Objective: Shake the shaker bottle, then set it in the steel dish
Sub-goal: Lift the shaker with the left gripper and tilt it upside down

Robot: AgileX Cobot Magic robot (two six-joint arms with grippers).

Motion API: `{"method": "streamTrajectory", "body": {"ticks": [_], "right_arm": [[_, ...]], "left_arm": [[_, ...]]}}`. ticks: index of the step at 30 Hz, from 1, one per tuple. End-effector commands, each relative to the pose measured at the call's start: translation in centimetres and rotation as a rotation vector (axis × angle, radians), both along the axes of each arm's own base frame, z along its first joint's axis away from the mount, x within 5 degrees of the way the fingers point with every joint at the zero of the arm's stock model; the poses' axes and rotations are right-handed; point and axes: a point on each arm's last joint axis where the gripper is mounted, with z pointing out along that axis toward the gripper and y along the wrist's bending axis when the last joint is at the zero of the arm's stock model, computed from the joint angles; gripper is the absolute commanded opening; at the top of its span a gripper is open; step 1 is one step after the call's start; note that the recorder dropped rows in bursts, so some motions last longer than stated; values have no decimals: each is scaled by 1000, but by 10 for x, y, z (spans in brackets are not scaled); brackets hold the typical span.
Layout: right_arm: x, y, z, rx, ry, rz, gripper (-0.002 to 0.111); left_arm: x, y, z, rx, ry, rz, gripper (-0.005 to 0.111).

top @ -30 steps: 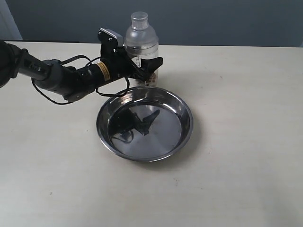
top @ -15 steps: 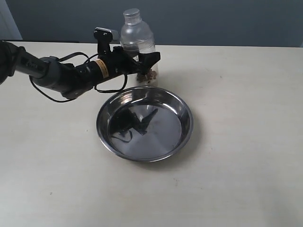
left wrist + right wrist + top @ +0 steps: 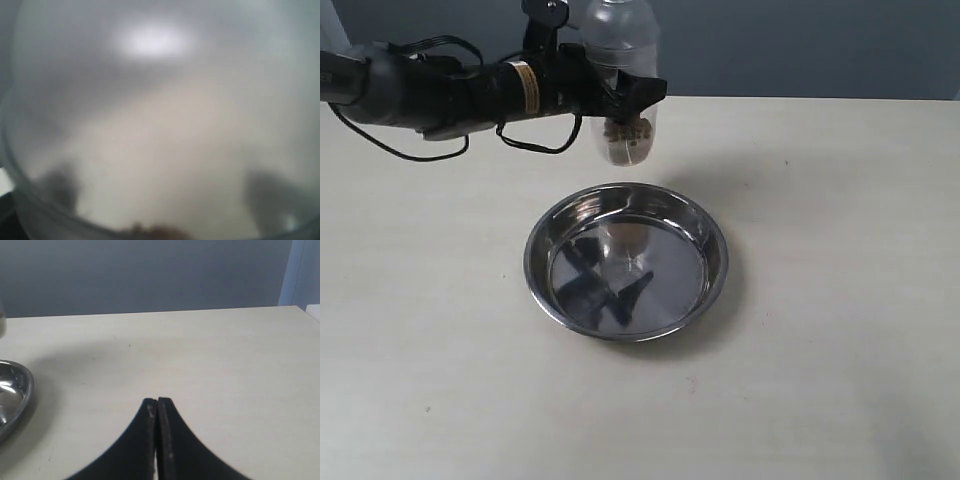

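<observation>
The left gripper (image 3: 626,92) was clamped around the shaker bottle (image 3: 620,70), holding it roughly upright in the air, clear of the table (image 3: 840,300), with brown beads (image 3: 626,138) lying in its bottom. The bottle hung beyond the far rim of the steel dish (image 3: 718,262), apart from it; the dish's shiny floor mirrored the dark fingers and the bottle. A black cable (image 3: 535,140) looped under the left arm. Up close, the frosted bottle (image 3: 160,125) blurred out the whole left wrist view. The right gripper (image 3: 157,407), fingers pressed together and empty, hovered over bare table (image 3: 225,365) well aside from the dish (image 3: 15,390).
</observation>
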Motion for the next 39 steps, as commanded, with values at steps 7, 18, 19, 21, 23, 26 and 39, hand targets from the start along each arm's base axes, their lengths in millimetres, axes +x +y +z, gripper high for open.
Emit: {"method": "streamTrajectory", "body": {"ticks": [7,18,19,21,23,26,39], "right_arm": [[0,0,0,-1,-11,-1,-1],[0,0,0,-1,-11,-1,-1],[0,0,0,-1,-11,-1,-1],[0,0,0,-1,-11,-1,-1],[0,0,0,-1,-11,-1,-1],[0,0,0,-1,-11,-1,-1],[0,0,0,-1,-11,-1,-1]], "left_arm": [[-33,49,110,16,-119,-75,0],[-125,42,134,56,7,-234,0],[-125,36,111,59,72,-138,0],[-129,27,78,56,164,-4,0],[-140,16,68,59,144,-55,0],[-145,9,101,17,14,-75,0],[-153,18,55,-56,152,27,0]]}}
